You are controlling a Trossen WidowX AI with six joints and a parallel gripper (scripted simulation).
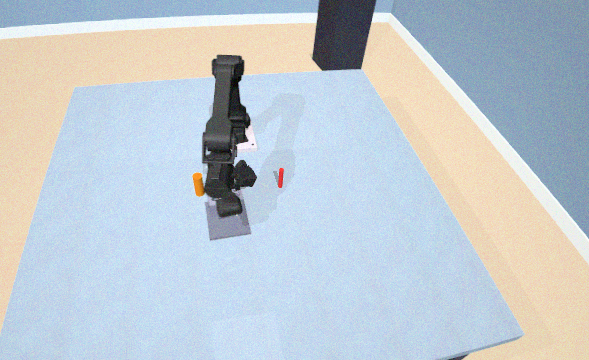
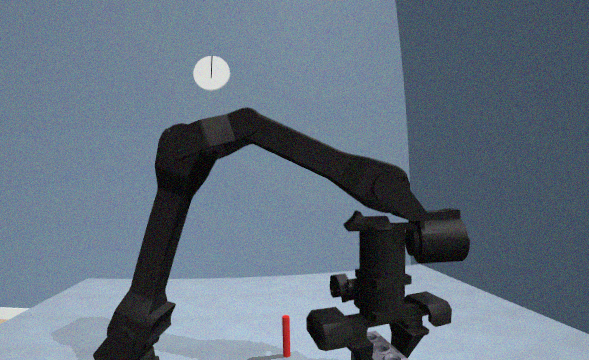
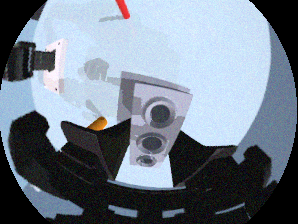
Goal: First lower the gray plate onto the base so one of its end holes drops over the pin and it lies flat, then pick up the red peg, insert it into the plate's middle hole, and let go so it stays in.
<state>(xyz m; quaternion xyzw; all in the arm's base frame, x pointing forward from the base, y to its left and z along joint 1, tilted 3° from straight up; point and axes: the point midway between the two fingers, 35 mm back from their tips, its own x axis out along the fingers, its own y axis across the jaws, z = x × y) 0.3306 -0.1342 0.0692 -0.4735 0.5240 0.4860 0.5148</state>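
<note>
The arm reaches out from the upper middle of the top view and bends down over the center of the table (image 1: 374, 250). Its gripper (image 3: 136, 145) is clamped on the gray plate (image 3: 154, 129), holding it by the long sides; in the wrist view the plate fills the middle of the frame, with its row of holes facing the camera. In the exterior view only a corner of the plate (image 2: 384, 346) peeks out at the bottom edge, between the dark fingers.

Directly beneath the gripper in the top view lies the base (image 1: 230, 225), a flat gray square just below center, partly covered by the arm. I cannot make out the pin from here; it is hidden under the gripper or too small to see. The red peg (image 1: 280, 177) stands upright to the right of the arm, well apart from the base. An orange cylinder (image 1: 198, 184) stands just left of the arm.

So the first step is in hand: the plate is over the base but, as far as I can judge, not yet lying flat. The next move seems to call for a careful descent with one end hole lined up over the pin, keeping the plate level before release. A slight misalignment could leave it propped on the pin.
</note>
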